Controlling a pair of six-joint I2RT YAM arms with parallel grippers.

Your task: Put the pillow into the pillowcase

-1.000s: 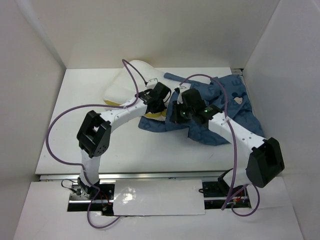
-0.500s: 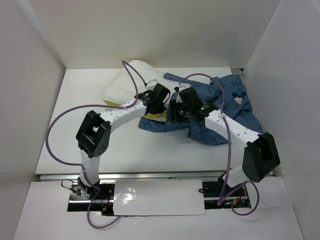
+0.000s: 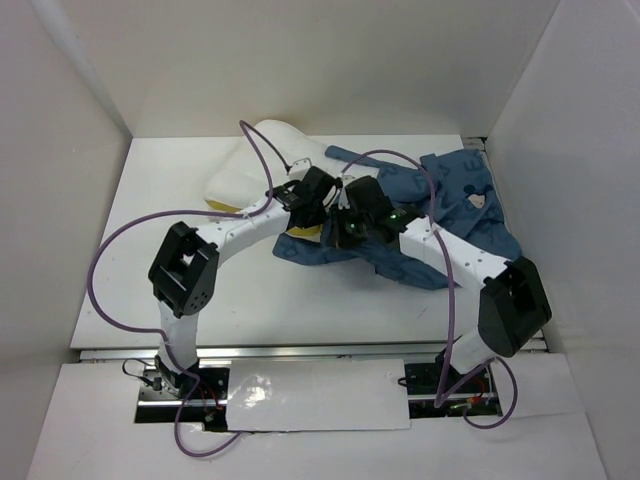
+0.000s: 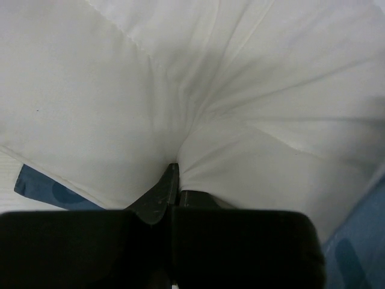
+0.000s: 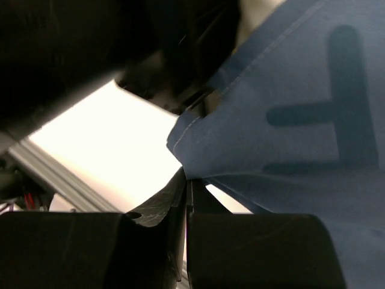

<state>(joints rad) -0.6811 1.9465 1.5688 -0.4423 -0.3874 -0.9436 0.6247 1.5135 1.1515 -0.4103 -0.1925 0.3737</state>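
The white pillow (image 3: 262, 165) with yellow piping lies at the back centre-left of the table, its right end against the dark blue pillowcase (image 3: 452, 205) spread to the right. My left gripper (image 3: 322, 208) is shut on a pinched fold of the pillow (image 4: 198, 102), which fills the left wrist view. My right gripper (image 3: 340, 228) is shut on the pillowcase's hem (image 5: 283, 114) and holds that edge lifted right beside the left gripper. The two wrists almost touch. The pillow's right end is hidden behind them.
White walls enclose the table (image 3: 180, 290) on the left, back and right. Purple cables loop from both arms over the work area. The pillowcase is bunched toward the right wall (image 3: 560, 150).
My right gripper has moved left with the pillowcase hem, closing on the left gripper. The pillowcase's front edge has been dragged leftward. The left arm has barely moved.
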